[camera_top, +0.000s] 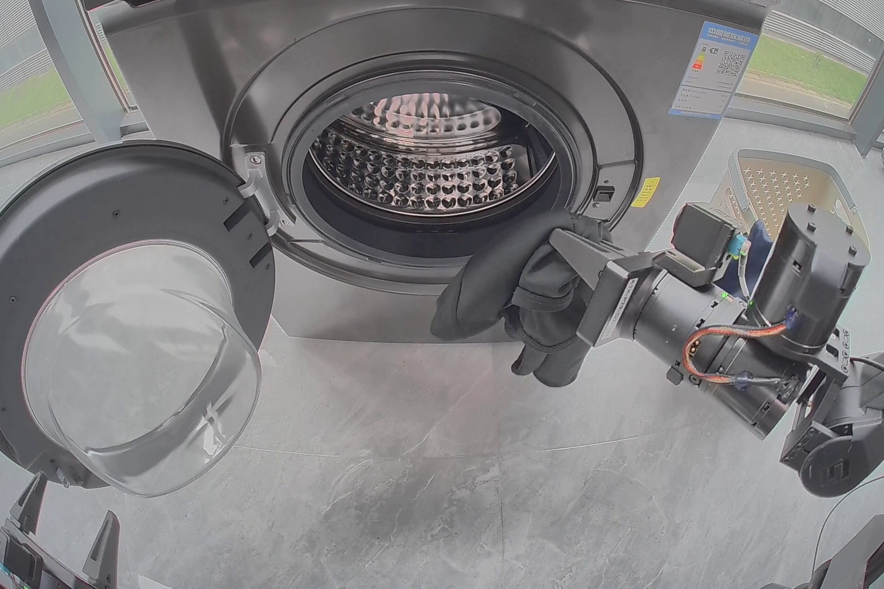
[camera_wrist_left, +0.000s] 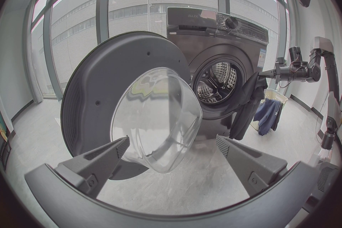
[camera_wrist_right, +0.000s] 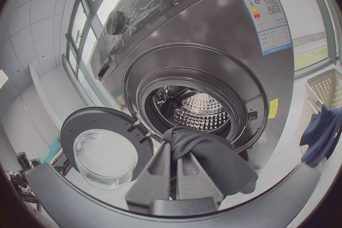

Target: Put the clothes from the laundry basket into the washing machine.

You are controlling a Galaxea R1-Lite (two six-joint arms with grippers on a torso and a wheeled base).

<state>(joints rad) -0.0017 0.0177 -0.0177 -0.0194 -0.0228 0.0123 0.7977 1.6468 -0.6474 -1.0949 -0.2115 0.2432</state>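
Grey tiled floor (camera_top: pixel 414 471) is stretching out before the washing machine (camera_top: pixel 479 29), and nearest us the left gripper (camera_wrist_left: pixel 171 139) is hanging low in front of it, fingers spread wide. The round door (camera_top: pixel 120 315) is standing open, left of the machine's opening. The right gripper (camera_wrist_right: pixel 175 154) is clamping a black garment (camera_top: pixel 502 287) at that opening's lower rim, cloth drooping down the machine's front. Right of the machine, the laundry basket (camera_top: pixel 783 190) is carrying a blue garment (camera_wrist_right: pixel 322 132) over its edge.
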